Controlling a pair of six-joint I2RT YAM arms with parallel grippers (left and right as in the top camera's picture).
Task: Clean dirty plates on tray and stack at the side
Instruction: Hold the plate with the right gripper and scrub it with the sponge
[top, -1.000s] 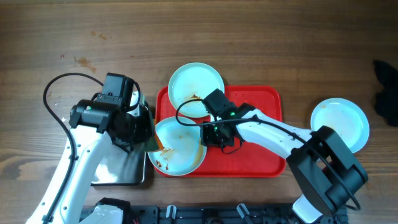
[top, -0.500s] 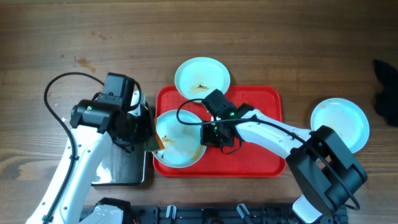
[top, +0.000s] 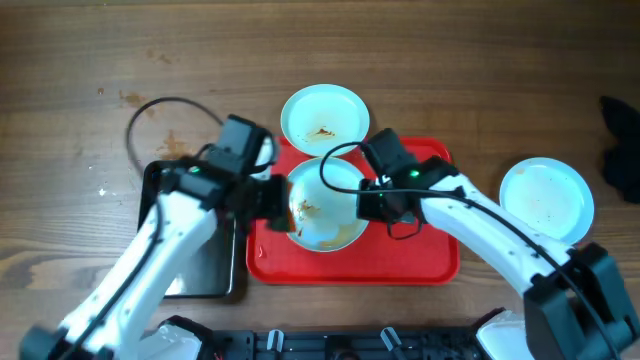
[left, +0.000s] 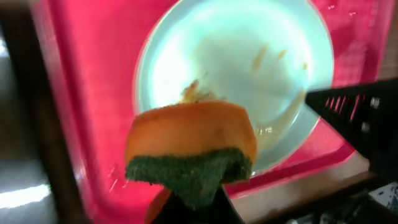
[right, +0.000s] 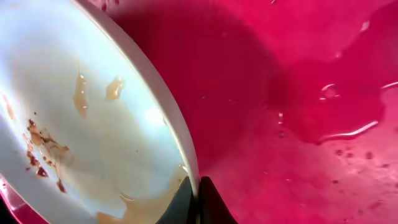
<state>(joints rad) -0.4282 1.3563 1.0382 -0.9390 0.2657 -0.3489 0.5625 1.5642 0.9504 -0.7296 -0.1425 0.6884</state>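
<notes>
A pale blue plate (top: 325, 205) with brown sauce smears is held over the red tray (top: 420, 255). My right gripper (top: 365, 205) is shut on its right rim, as the right wrist view shows (right: 198, 199) with the plate (right: 93, 124) tilted above the wet tray (right: 298, 93). My left gripper (top: 278, 208) is shut on an orange and green sponge (left: 191, 152) at the plate's left edge (left: 236, 62). A second smeared plate (top: 324, 119) lies at the tray's back edge, partly off it. A third plate (top: 546, 200) lies on the table at the right.
A black glossy tray (top: 200, 265) lies left of the red tray, under my left arm. A dark object (top: 620, 130) sits at the table's right edge. Cables loop from both arms above the trays.
The right gripper has lifted and carried the plate rightward to the tray's middle. The left arm has swung right, bringing the sponge over the red tray to the plate's left edge.
</notes>
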